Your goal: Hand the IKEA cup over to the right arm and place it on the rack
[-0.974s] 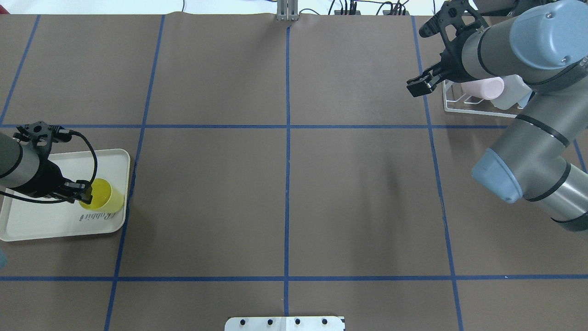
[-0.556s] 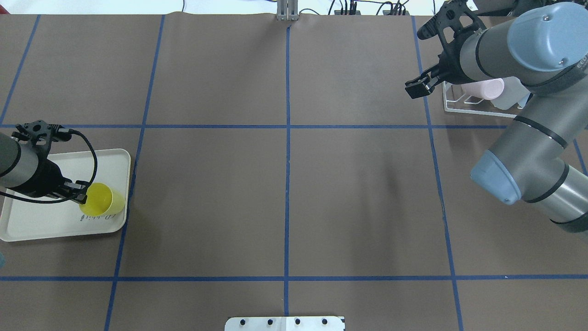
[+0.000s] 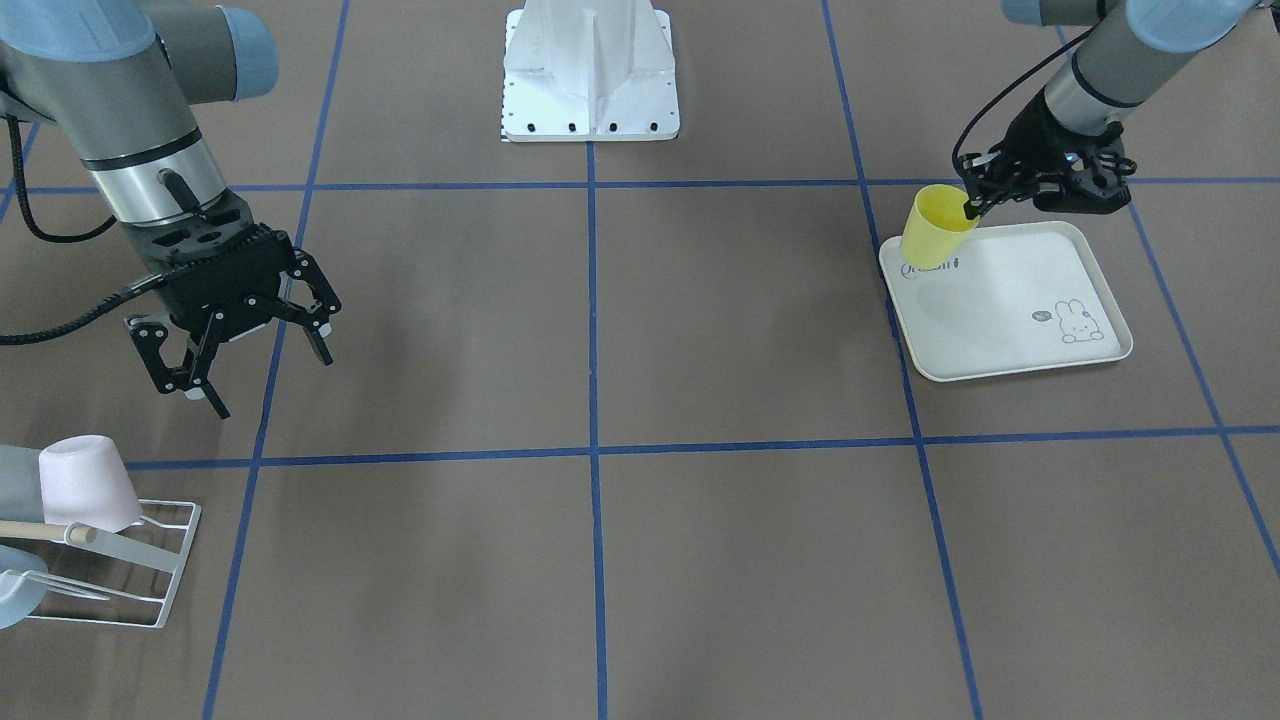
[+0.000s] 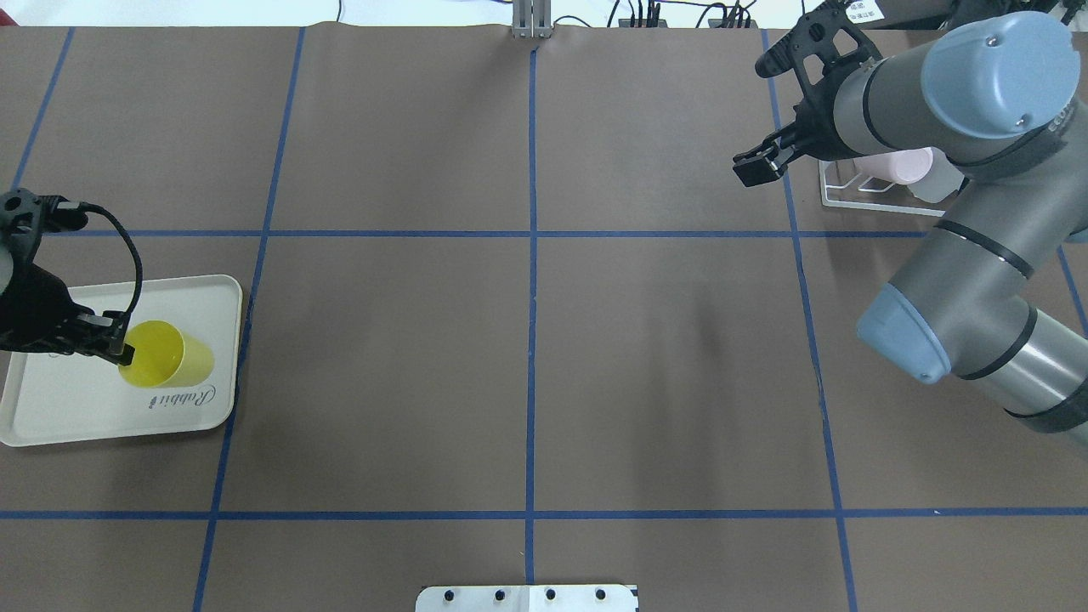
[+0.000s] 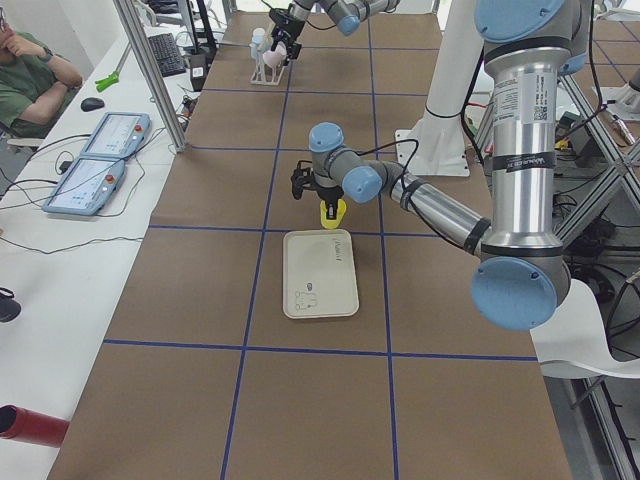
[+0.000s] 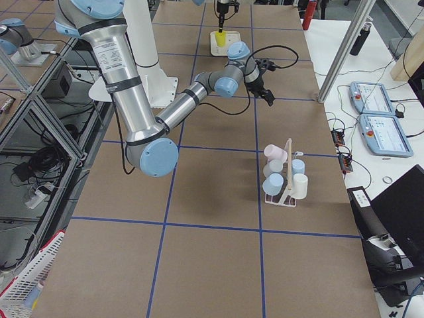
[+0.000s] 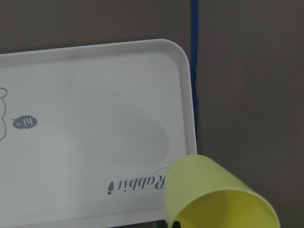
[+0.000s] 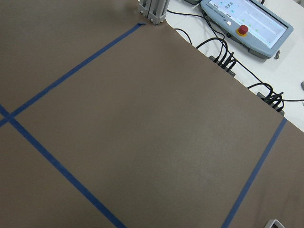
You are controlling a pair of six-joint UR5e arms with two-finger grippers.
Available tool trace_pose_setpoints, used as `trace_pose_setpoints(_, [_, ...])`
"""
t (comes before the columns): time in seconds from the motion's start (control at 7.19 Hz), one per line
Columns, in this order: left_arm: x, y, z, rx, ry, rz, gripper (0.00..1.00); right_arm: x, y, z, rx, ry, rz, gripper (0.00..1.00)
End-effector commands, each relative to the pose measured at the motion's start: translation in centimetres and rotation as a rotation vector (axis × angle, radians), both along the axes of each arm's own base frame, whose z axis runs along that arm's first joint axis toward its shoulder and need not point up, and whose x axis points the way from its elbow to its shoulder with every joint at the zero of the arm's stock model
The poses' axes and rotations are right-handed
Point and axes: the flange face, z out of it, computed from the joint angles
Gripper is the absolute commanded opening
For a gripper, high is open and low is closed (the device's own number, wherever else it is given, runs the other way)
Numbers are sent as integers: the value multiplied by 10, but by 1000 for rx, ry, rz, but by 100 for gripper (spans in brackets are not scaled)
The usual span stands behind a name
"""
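Observation:
The yellow IKEA cup point(image 4: 170, 364) hangs tilted just above the cream rabbit-print tray point(image 4: 68, 416), its mouth facing the left arm. My left gripper point(image 4: 117, 349) is shut on its rim; the front view shows the cup point(image 3: 937, 230) over the tray's point(image 3: 1000, 320) corner. The left wrist view has the cup point(image 7: 216, 194) at the bottom edge over the tray point(image 7: 95, 109). My right gripper point(image 3: 250, 375), on the right arm, hovers open and empty beside the white wire rack point(image 3: 172, 585), which also shows at the far right point(image 4: 837, 202).
The rack carries a pink cup point(image 3: 85, 482) and several pale cups point(image 6: 278, 173). A white mounting plate point(image 3: 590, 70) sits at the robot's base. Control pendants point(image 6: 374, 112) and a seated person point(image 5: 25, 75) are beside the table's far side.
The left gripper has pulled back toward its side with the yellow cup, raising and tilting it over the tray. The right gripper has drifted slightly towards the table's middle, away from the rack.

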Motion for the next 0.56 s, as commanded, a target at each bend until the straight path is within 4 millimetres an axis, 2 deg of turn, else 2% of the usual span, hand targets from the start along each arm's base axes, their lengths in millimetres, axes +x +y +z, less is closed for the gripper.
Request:
trace_pose_setpoints(0.0, [-14, -22, -58, -8, 31, -62, 0, -20, 0, -24, 30, -20, -21, 100])
trace_pose_setpoints(0.14, [-11, -37, -87, -101, 96, -126, 0, -33, 4, -39, 65, -20, -7, 100])
trace_pose_setpoints(0.42, [8, -66, -171, -237, 215, -248, 0, -69, 23, -70, 153, -9, 19, 100])
